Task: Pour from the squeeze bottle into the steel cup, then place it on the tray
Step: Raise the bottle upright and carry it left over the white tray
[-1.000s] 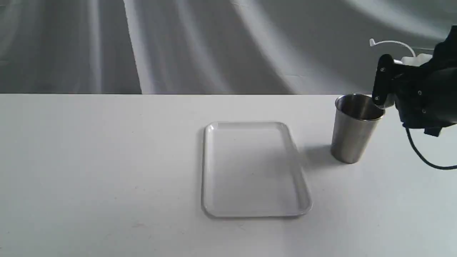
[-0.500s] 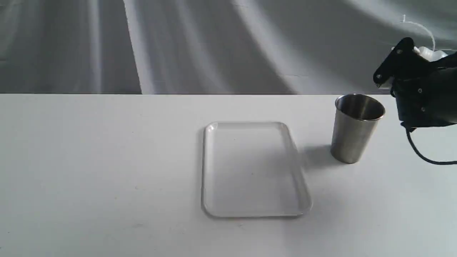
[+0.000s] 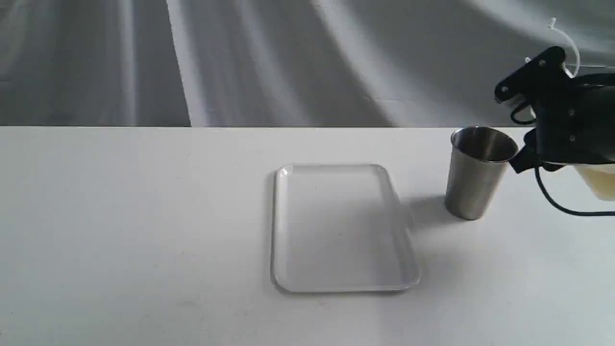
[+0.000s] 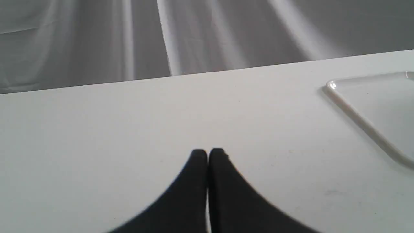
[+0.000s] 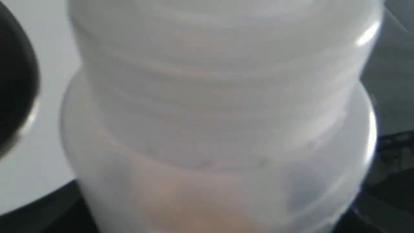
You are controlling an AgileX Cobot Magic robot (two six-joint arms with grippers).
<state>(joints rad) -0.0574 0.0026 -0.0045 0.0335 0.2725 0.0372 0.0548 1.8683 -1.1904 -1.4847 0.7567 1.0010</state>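
Note:
The squeeze bottle (image 3: 600, 180) hangs at the far right, above the table and just right of the steel cup (image 3: 475, 173). My right gripper (image 3: 531, 91) is shut on it. Its pale base shows below the black hand and its thin cap strap (image 3: 571, 41) curls above. The nozzle is hidden. In the right wrist view the whitish bottle (image 5: 220, 113) fills the picture, with amber liquid low in it. The cup stands upright on the table. The white tray (image 3: 341, 226) lies flat to its left. My left gripper (image 4: 207, 155) is shut over bare table, with the tray's rim (image 4: 365, 126) beside it.
A grey draped cloth hangs behind the white table (image 3: 120, 216). A black cable (image 3: 552, 202) loops down from the right arm, right of the cup.
My right gripper sank a little and turned the bottle back from its lean toward the cup. The strap swung from pointing left to pointing up, and the bottle's base came into view.

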